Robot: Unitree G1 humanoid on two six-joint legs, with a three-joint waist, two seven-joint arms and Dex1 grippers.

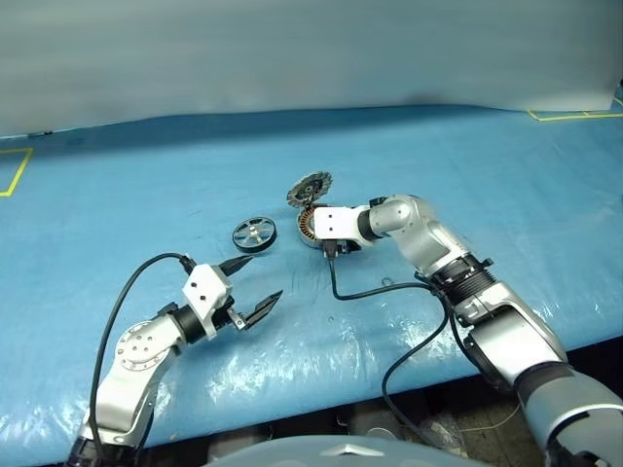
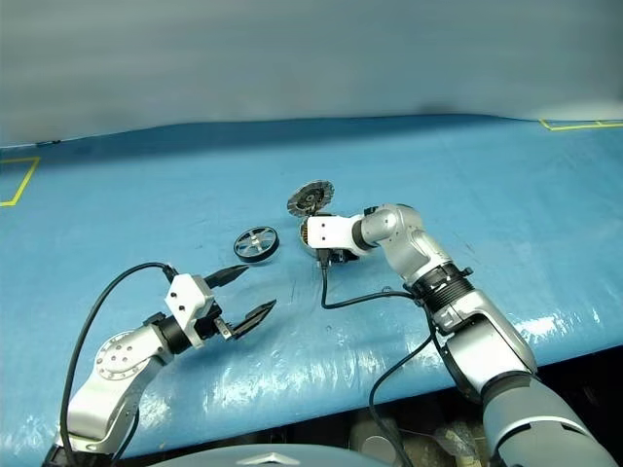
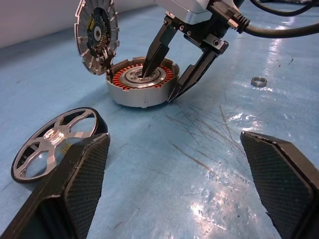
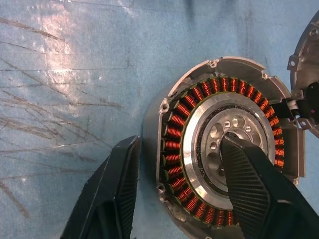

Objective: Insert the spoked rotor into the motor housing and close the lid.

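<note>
Nearest: left tool (image 1: 249, 285) poised just above the blue surface (image 1: 117, 195), fingers spread wide, nothing between them, pointing toward the parts

Just beyond: spoked rotor (image 1: 254, 233) lying flat on the surface, black rim, silver spokes, untouched, just beside the motor housing (image 3: 141, 85) and clear of both tools

Next: motor housing resting on the surface, copper windings and silver hub exposed. Right tool (image 4: 179, 191) angled down over it, partly closed astride the housing wall: one finger (image 4: 254, 184) set in the central hub, the other (image 4: 112, 191) outside the rim. Firm clamping on the wall not determinable

Behind the housing: lid (image 3: 97, 35) standing up on its hinge, toothed edge visible, inner face turned toward the housing. Small yellow label on the inner face; print not legible

Surroundings: small metal ring (image 3: 258, 81) loose on the surface beside the right tool. Black cable (image 1: 389, 292) trailing across the surface below the right arm. Scratches and glare on the blue covering. Yellow tape marks (image 1: 15, 175) at the far edges
</note>
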